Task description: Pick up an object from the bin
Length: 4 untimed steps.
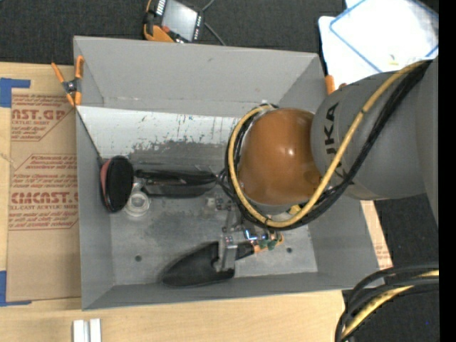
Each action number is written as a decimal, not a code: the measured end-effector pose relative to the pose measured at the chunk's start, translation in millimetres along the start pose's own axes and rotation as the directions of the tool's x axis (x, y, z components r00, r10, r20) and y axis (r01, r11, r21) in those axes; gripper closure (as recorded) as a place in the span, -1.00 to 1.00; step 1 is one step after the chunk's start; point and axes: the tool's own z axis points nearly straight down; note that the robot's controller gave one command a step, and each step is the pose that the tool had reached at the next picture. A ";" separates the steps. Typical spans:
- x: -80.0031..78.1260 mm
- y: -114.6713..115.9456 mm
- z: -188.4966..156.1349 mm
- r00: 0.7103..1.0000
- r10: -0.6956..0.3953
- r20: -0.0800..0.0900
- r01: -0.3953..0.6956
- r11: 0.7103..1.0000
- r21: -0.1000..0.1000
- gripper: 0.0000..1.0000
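Camera view from above, the arm entering from the view's right. The gripper (226,255) stands low in the grey bin (192,70), near its front wall, under the wrist's orange cover (278,155). I cannot tell from here whether it is spread or pressed together. Directly at its tip lies the thing I judge to be the pick: a flat black pointed piece (189,271), shaped like a leaf or a shoe sole, lying on the bin floor. Its long axis runs almost along the front wall, rising slightly toward the view's right. The gripper meets its right end, so nearly all of the piece stretches away to the gripper's left in the view. Whether they touch I cannot say. Well apart, toward the left wall, lie a dark round-headed brush with a red edge (114,184), a long black bar (174,184) beside it, and a small clear cap (137,205). The only writing on the arm is its grey casing lettering (329,130), of which I read "KA".
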 end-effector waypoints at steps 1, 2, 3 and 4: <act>-6.6 -2.1 94.8 1.000 -0.031 0.002 0.031 1.000 0.001 -1.00; -2.1 16.4 90.3 0.994 -0.108 0.019 0.108 0.994 0.000 -1.00; -7.2 0.8 93.4 0.999 -0.038 0.007 0.038 0.999 -0.001 1.00; -7.2 0.8 93.1 0.999 -0.038 0.007 0.038 0.999 -0.001 1.00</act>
